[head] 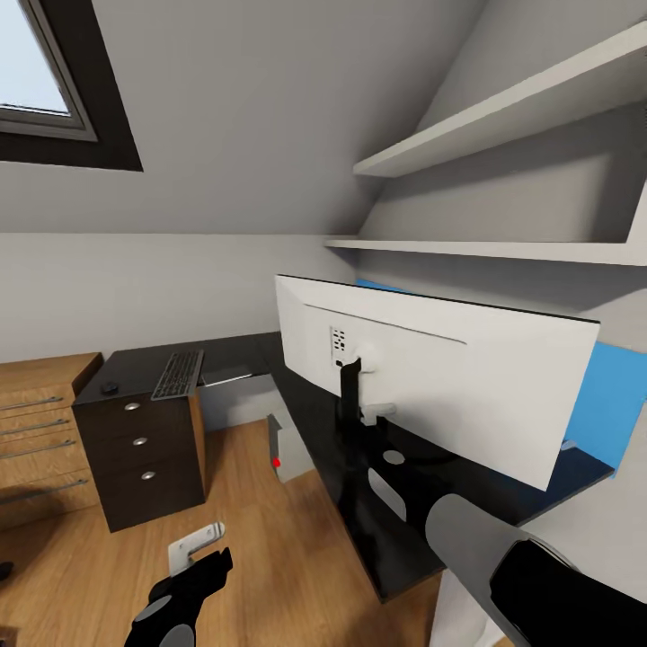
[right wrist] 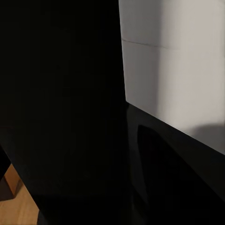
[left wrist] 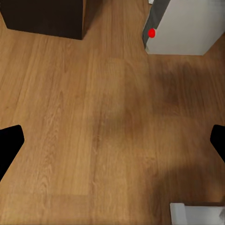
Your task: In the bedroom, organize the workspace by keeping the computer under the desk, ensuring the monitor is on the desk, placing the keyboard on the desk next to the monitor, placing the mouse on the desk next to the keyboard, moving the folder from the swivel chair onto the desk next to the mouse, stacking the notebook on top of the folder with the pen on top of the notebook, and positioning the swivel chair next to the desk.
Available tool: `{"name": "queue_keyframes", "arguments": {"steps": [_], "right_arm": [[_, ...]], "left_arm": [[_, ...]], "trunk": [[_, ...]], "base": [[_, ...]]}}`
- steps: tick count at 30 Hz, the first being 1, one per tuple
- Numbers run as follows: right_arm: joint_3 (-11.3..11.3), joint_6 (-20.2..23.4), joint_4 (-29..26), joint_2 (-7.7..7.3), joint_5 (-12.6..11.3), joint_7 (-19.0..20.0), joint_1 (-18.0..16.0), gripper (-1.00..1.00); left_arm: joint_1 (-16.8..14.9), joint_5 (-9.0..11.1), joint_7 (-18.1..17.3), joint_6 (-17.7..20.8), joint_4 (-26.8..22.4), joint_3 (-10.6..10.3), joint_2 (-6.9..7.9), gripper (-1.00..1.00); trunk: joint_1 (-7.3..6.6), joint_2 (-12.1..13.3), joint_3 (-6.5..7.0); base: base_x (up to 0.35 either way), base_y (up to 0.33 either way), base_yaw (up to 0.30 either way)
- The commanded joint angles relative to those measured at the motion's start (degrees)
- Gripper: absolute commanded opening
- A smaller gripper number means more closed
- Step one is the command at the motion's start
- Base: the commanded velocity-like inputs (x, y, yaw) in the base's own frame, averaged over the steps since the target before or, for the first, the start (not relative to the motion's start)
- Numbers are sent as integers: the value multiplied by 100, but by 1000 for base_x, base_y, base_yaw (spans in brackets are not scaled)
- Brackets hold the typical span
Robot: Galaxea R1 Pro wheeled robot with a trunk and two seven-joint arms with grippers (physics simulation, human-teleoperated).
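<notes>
A wide monitor (head: 431, 386) with a white back stands on the black L-shaped desk (head: 305, 404), screen facing away from me. On the desk's far left wing lie a dark keyboard (head: 178, 374) and a small black mouse (head: 110, 387). The grey computer tower (head: 283, 449) with a red light stands on the floor under the desk, and its red light is also in the left wrist view (left wrist: 183, 28). My left gripper (head: 202, 544) hangs open over bare wood floor (left wrist: 112, 140), nothing between its fingers. My right forearm (head: 503, 557) reaches over the desk's near end beside the monitor's back (right wrist: 173, 61).
A dark drawer unit (head: 144, 449) carries the desk's left wing, with a lighter wooden dresser (head: 36, 431) beside it. A flat grey thing (head: 225, 373) lies next to the keyboard. White shelves (head: 503, 117) run along the right wall above the monitor. Wood floor (head: 261, 548) lies in front of the desk.
</notes>
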Motion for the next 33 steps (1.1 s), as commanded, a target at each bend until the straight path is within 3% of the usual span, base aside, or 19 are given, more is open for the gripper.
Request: {"name": "queue_keyframes", "arguments": {"steps": [1, 7, 25, 30, 33], "right_arm": [[53, -26, -8, 0, -11, -41, -11, -100], [60, -34, -9, 0, -11, -40, -11, -100], [50, -35, 16, -10, -16, 28, -11, -100], [49, -22, -4, -218, -62, 508, -11, -100], [46, -19, -9, -293, -246, 666, -11, -100]], "left_arm": [[-8, 25, 41, 21, -6, -10, 5, 100], [-8, 31, 41, 18, -7, -6, 5, 100], [-9, 25, 41, 12, -7, -6, 5, 100], [-7, 25, 41, 12, -5, -6, 5, 100], [-8, 25, 41, 12, -6, -6, 5, 100]], "trunk": [[-1, -4, -5], [-1, -4, -5], [-1, -4, -5], [-1, -4, -5], [-1, -4, -5]], "base": [[0, -10, 0], [0, -2, 50], [-121, -236, 250], [-15, -36, 251], [-3, -6, 234]]}}
